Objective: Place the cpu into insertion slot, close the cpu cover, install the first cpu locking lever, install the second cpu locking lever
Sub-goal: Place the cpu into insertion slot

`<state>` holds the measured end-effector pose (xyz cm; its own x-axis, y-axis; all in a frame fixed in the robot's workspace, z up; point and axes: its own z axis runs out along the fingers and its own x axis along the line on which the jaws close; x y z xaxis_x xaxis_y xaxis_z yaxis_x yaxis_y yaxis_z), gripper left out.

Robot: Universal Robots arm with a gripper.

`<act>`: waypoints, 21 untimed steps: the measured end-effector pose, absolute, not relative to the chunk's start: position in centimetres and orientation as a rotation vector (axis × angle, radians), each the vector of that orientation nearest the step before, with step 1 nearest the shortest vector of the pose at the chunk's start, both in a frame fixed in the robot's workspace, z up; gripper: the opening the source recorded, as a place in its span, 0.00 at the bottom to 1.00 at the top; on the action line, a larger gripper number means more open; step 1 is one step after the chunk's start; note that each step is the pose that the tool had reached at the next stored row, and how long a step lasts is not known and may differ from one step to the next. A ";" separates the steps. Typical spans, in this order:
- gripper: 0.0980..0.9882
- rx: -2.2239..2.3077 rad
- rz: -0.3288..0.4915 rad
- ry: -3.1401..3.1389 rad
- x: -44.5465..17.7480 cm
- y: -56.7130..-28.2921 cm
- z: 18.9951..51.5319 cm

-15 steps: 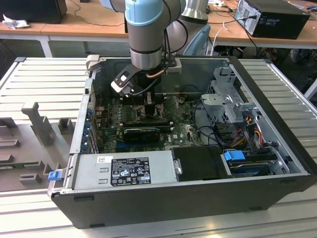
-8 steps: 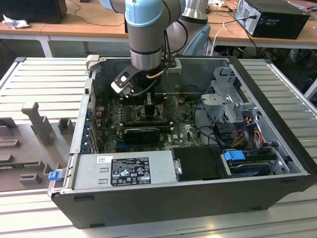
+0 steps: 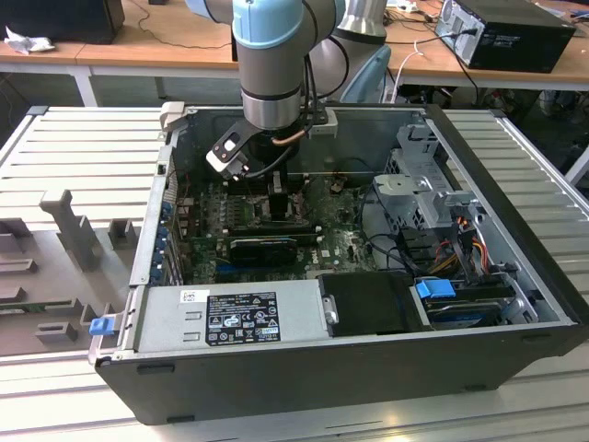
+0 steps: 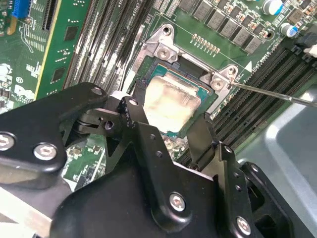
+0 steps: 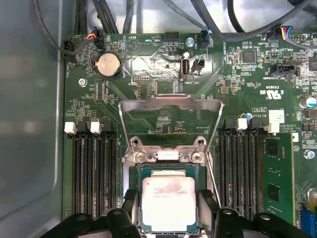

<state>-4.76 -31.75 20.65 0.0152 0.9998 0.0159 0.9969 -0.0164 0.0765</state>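
Black two-finger gripper (image 5: 168, 210) down inside open dark computer case (image 3: 276, 387) — fingers (image 5: 130, 201) apart, one at each side of small flat pale silver-beige square cpu (image 5: 168, 203), not clamped on it. Cpu lies flat in square dark-rimmed insertion slot (image 5: 148, 171), mid green motherboard (image 5: 247, 74), between two banks of long black memory slots (image 5: 91, 173). Thin silvery metal cpu cover (image 5: 171, 102) swung up off slot, tilted back — board visible through its window. Thin wire locking lever (image 4: 267, 92) stands free off slot corner.

cpu (image 5: 168, 203) in insertion slot (image 5: 137, 184); cover (image 5: 171, 103) upright
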 end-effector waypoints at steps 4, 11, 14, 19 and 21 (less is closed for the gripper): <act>0.41 2.207 0.099 2.173 -4.8 -31.7 21.1; 0.01 2.209 0.095 2.174 -4.8 -31.8 21.5; 0.01 2.209 0.095 2.174 -4.8 -31.7 21.7; 0.01 2.209 0.094 2.174 -4.8 -31.7 22.2; 0.01 2.209 0.094 2.174 -4.8 -31.8 22.3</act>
